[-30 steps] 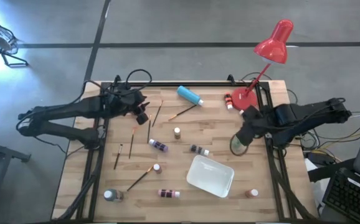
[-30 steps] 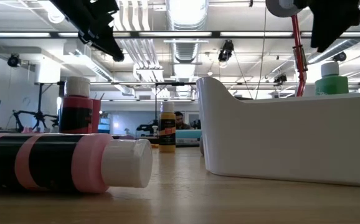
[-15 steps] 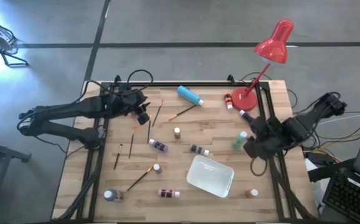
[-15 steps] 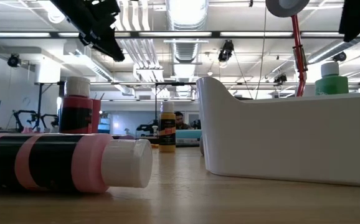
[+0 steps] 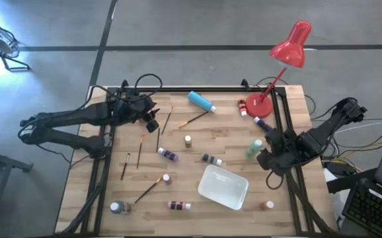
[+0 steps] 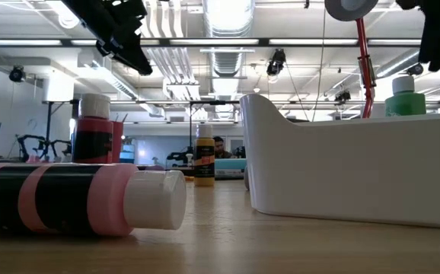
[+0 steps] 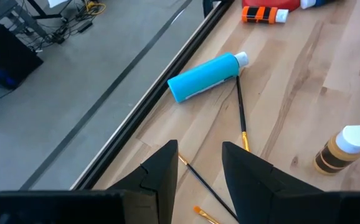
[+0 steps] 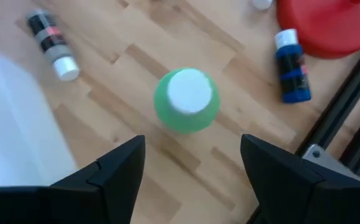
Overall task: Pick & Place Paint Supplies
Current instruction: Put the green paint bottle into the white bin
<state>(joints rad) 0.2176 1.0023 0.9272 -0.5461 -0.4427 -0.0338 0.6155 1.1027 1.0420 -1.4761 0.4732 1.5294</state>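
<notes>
A green white-capped paint bottle (image 5: 255, 148) (image 8: 186, 99) stands upright on its base near the table's right side. My right gripper (image 5: 267, 158) (image 8: 192, 177) hangs open just to its near right, and its fingers stand apart on either side in the right wrist view without touching it. My left gripper (image 5: 152, 123) (image 7: 198, 171) hovers open above the far left of the table, over thin paintbrushes (image 7: 240, 112) and near a blue tube (image 7: 203, 76) lying flat. Other paint bottles (image 5: 168, 155) and brushes (image 5: 148, 190) lie scattered on the wood.
A white bin (image 5: 223, 186) (image 6: 357, 167) sits at the near middle. A red desk lamp stands with its base (image 5: 262, 103) at the far right, with a red bottle (image 5: 243, 106) and a dark blue one (image 8: 290, 73) beside it. A pink-and-black bottle (image 6: 83, 199) lies near the front edge.
My right gripper has drawn back from above the green bottle toward the table's right and near edges, sinking a little and rolling at the wrist. The green bottle stays upright where it was.
</notes>
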